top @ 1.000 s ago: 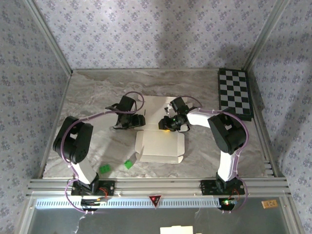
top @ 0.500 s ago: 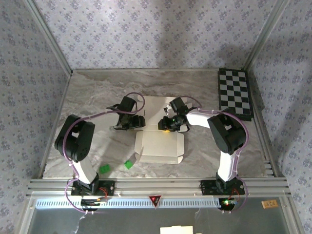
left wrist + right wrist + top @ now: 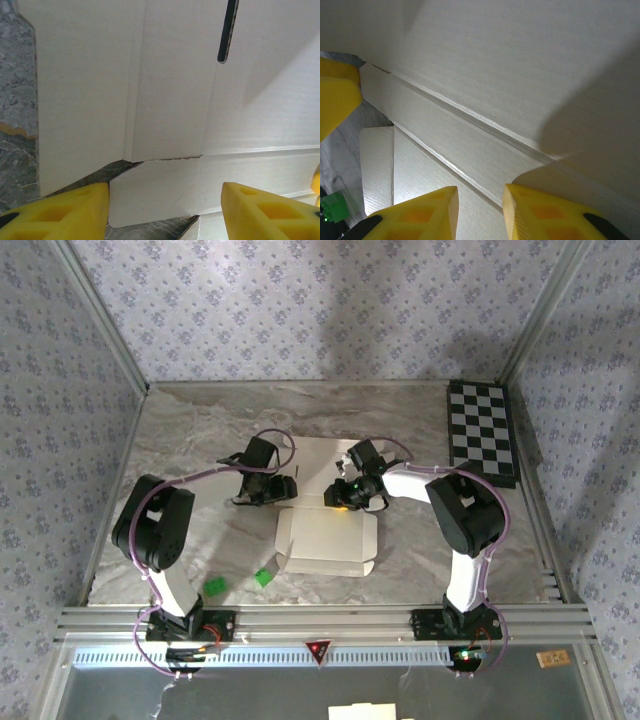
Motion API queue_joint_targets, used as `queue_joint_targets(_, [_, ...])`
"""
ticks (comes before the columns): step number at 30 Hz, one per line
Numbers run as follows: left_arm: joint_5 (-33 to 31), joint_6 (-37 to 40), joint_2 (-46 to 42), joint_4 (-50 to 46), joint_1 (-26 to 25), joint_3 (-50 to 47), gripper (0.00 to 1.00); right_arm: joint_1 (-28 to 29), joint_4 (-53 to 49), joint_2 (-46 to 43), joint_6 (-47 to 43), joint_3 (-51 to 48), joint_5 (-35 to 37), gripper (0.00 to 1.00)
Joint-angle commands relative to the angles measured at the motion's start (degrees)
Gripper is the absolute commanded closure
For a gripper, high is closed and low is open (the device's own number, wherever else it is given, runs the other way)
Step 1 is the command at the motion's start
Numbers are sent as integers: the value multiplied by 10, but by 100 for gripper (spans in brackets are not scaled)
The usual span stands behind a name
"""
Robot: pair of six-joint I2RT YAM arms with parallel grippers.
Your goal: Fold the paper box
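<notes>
Centrally, paper box (image 3: 325, 540), left jaws open above it, right jaws narrow, grip unclear

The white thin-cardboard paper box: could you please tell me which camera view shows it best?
Top external: the white thin-cardboard paper box lies there nearly whole, outline and flaps. Left wrist gives a corner, creases and a slot; right wrist, creased panels close up.

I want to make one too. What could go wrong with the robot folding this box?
The left gripper stands open over a thin corner flap of the box; closing there might crumple it. The right gripper sits at a crease; pushing could slide the sheet instead of folding it. The grippers are close together and might bump.
</notes>
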Motion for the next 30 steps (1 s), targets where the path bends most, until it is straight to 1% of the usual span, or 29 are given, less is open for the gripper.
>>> queue_joint_targets(1, [52,-22,-35,31,0,-5,40,12,-63,10,-10,-8,25,68])
queue_joint_targets(4, [77,-32,-45,38,-1,-8,39,11,-64,10,-9,-5,26,68])
queue_joint_targets(12, [101,-50,-79,50,-1,-35,39,11,-68,9,-11,-2,26,67])
queue_joint_targets(16, [120,-56,-68,60,-6,-38,39,11,-70,8,-12,0,26,67])
queue_joint_targets(22, [121,-70,-59,80,-21,-41,39,13,-68,6,-11,-3,28,67])
queue_joint_targets(30, [139,-80,-16,114,-25,-28,39,17,-66,0,-8,-6,29,67])
